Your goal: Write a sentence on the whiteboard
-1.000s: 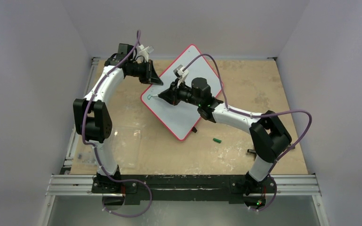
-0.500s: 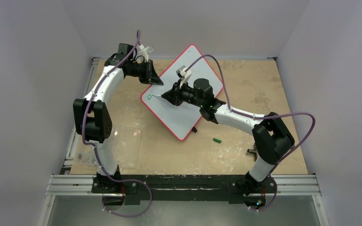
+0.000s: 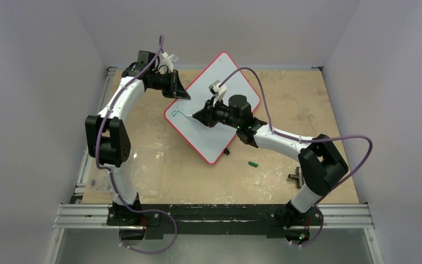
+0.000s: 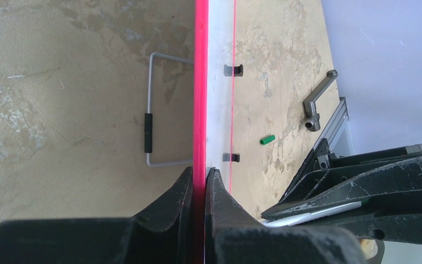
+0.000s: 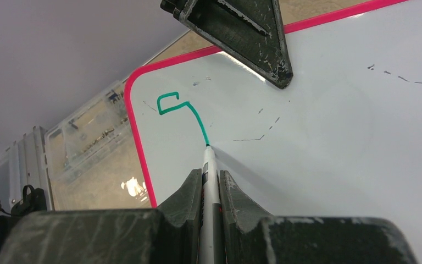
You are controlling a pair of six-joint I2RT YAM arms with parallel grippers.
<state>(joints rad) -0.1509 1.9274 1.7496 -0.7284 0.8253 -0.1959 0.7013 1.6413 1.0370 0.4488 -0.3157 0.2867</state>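
The whiteboard [image 3: 236,82], white with a red rim, stands tilted at the back middle. My left gripper [image 3: 179,92] is shut on its upper left rim; the left wrist view shows the jaws [image 4: 199,173] pinching the red edge [image 4: 200,82]. My right gripper [image 3: 202,116] is shut on a white marker [image 5: 209,170] whose tip touches the board [image 5: 335,137]. Of the sentence, only one green stroke [image 5: 171,102] shows near the board's left corner: a small boxy loop with a line running to the tip. It also shows in the top view [image 3: 179,113].
A green marker cap [image 3: 253,163] lies on the wooden table right of the board. A clear plastic sheet [image 3: 148,170] lies front left. A metal crank handle [image 3: 295,177] lies near the right arm. The board's wire stand [image 4: 149,118] rests behind it.
My right gripper has moved right across the board with the marker, and the green stroke has grown from a small loop into a loop with a trailing line. The left arm has not moved.
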